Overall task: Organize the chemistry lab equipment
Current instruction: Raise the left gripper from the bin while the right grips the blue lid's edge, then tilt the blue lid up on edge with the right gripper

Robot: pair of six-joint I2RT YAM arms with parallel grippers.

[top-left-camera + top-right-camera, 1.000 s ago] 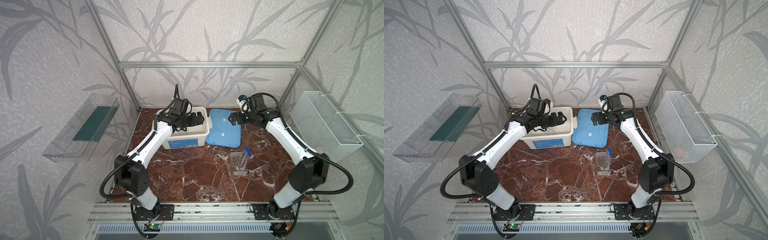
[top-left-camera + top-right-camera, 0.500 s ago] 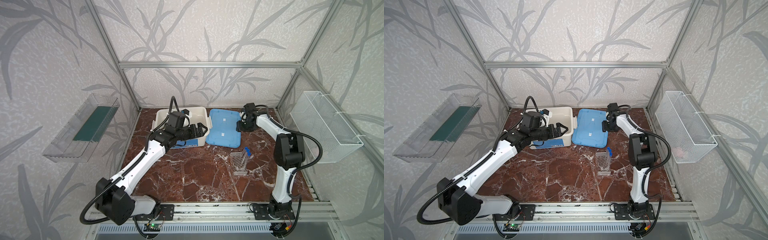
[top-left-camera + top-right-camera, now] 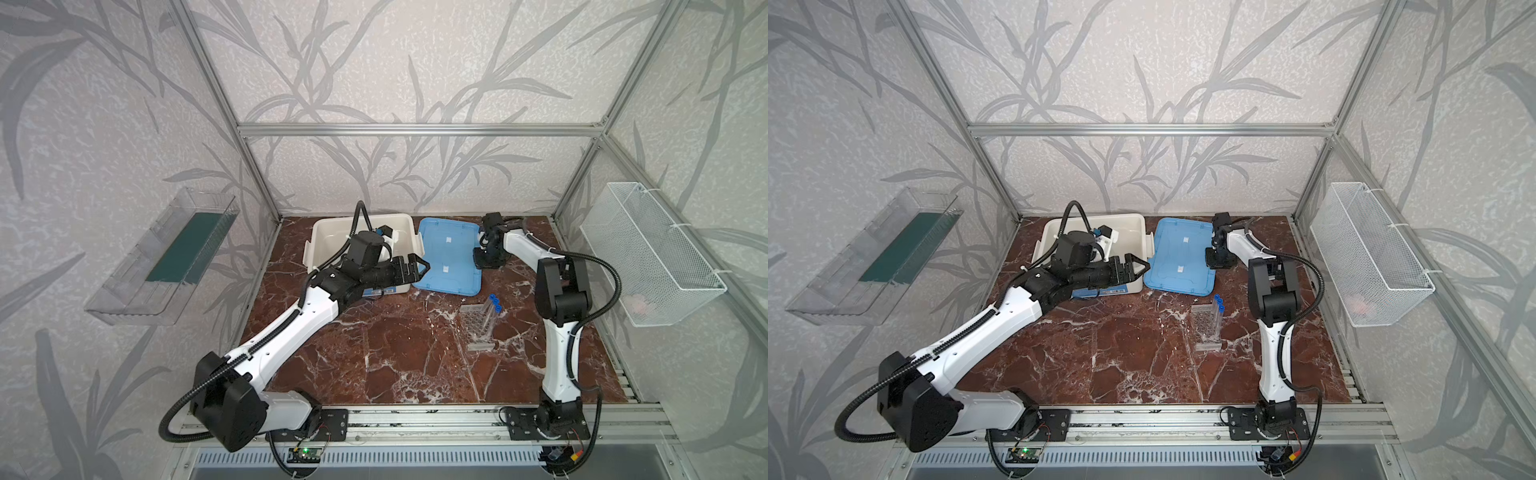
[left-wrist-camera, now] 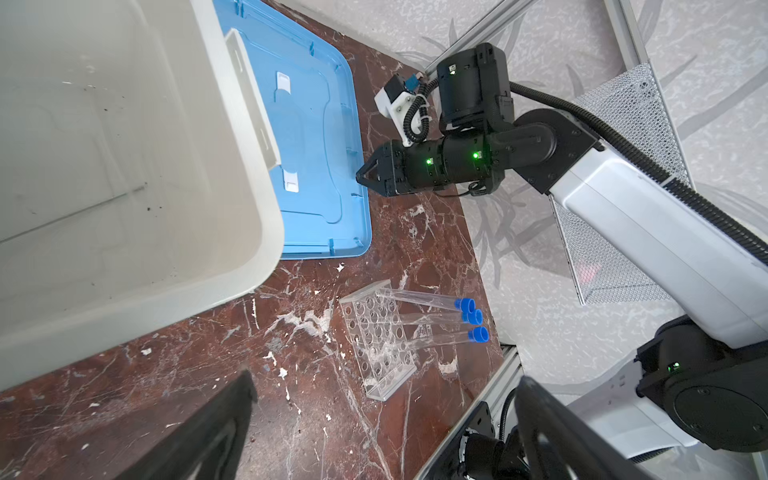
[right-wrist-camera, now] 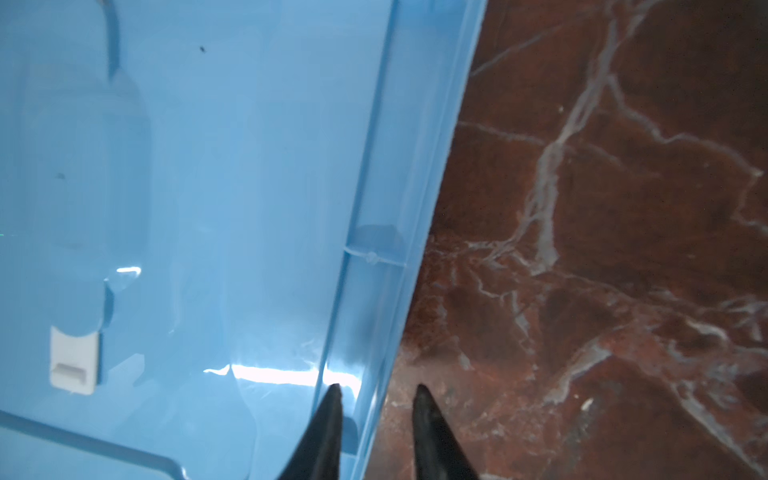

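Table: the marble table (image 3: 395, 357) is carrying everything, with the blue lid (image 3: 449, 266) lying flat toward its far side.
Box: the white box (image 3: 332, 237) is sitting open, right up against the lid's edge on the left arm's side.
Left gripper: the left gripper (image 3: 419, 269) is hovering over the box corner nearest the lid, jaws spread wide and holding nothing.
Right gripper: the right gripper (image 4: 359, 179) is sitting at the lid's opposite edge. Its fingers (image 5: 332, 415) are straddling the rim, narrowly apart, and honestly I can't tell if they're pinching it.
Rack: the clear honeycomb-holed rack (image 3: 478, 328) is sitting apart from the lid, off its near corner.
Tubes: three clear blue-capped tubes (image 4: 428, 316) are standing in the rack's end closest to the lid.
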